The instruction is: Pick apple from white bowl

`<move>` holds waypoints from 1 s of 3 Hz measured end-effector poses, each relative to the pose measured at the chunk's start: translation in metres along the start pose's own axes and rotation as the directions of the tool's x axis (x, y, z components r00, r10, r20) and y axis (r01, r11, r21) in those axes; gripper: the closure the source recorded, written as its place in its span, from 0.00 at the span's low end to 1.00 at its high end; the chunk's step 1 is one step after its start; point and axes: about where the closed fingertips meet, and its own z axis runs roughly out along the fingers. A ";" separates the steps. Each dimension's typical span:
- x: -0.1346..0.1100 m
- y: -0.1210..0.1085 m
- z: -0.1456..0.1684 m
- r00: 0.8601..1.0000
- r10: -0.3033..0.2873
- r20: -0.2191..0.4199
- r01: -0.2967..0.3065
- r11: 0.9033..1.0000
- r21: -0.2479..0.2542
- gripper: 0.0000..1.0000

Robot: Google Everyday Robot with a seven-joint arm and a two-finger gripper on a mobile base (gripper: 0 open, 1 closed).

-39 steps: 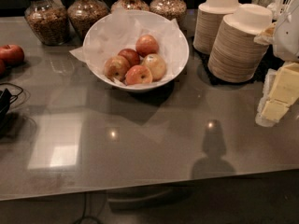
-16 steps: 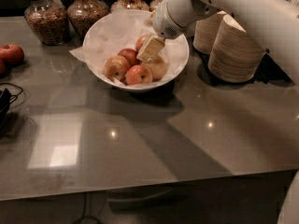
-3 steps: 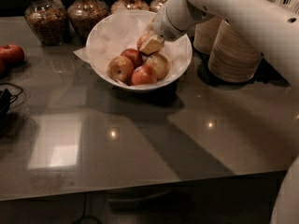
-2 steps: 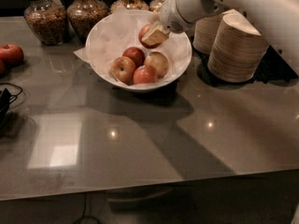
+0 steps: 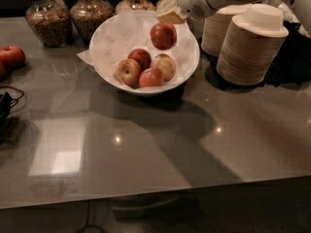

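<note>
Lift step: apple gripped above the bowl.
The fingers (image 5: 171, 13) of the gripper (image 5: 166, 19) pinch the apple (image 5: 163, 36) from above, just over the bowl's (image 5: 188, 62) back; four other apples (image 5: 141, 69) lie inside. Next, I judge: open the gripper.

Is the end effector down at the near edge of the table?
No, the end effector is up by the far rim of the white bowl, just above the red apple.
</note>
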 end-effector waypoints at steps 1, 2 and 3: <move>-0.009 0.007 -0.004 0.997 0.024 0.075 -0.019 0.998 -0.065 1.00; -0.011 0.010 -0.004 0.996 0.028 0.081 -0.022 0.997 -0.077 1.00; -0.011 0.010 -0.004 0.996 0.028 0.081 -0.022 0.997 -0.077 0.81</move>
